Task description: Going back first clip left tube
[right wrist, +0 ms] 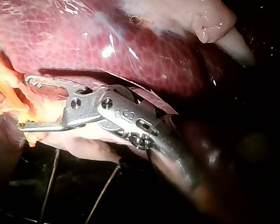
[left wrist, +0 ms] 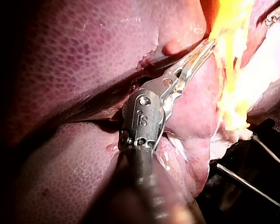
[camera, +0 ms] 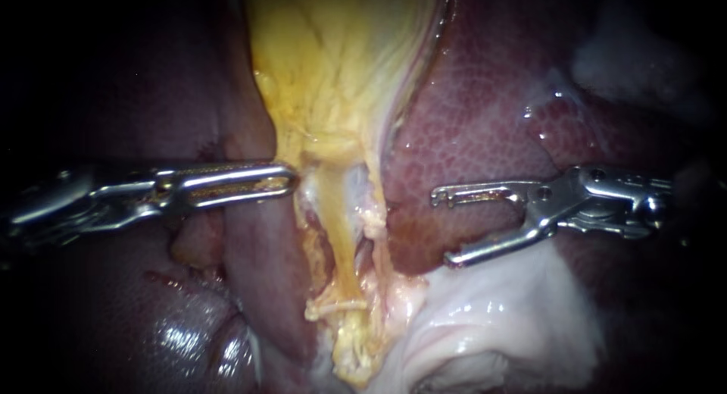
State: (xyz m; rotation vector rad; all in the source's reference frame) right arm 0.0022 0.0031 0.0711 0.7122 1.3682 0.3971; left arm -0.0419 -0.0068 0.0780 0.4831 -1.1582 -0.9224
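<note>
The slender, bright-metal left instrument (camera: 288, 180) reaches in level from the left, its long slotted jaws lying flat together with no gap between them. In the left wrist view its dark shaft rises to a grey hinged wrist, and the toothed jaws (left wrist: 209, 44) run on ahead in a line. The silvery, hook-tipped right instrument (camera: 443, 227) comes in from the right, jaws spread wide: the upper one level, the lower angled downward. The right wrist view shows the same wide gap (right wrist: 24, 102).

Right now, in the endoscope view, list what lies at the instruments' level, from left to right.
The left instrument, jaws shut → yellow strand of tissue → right instrument, jaws open.
</note>
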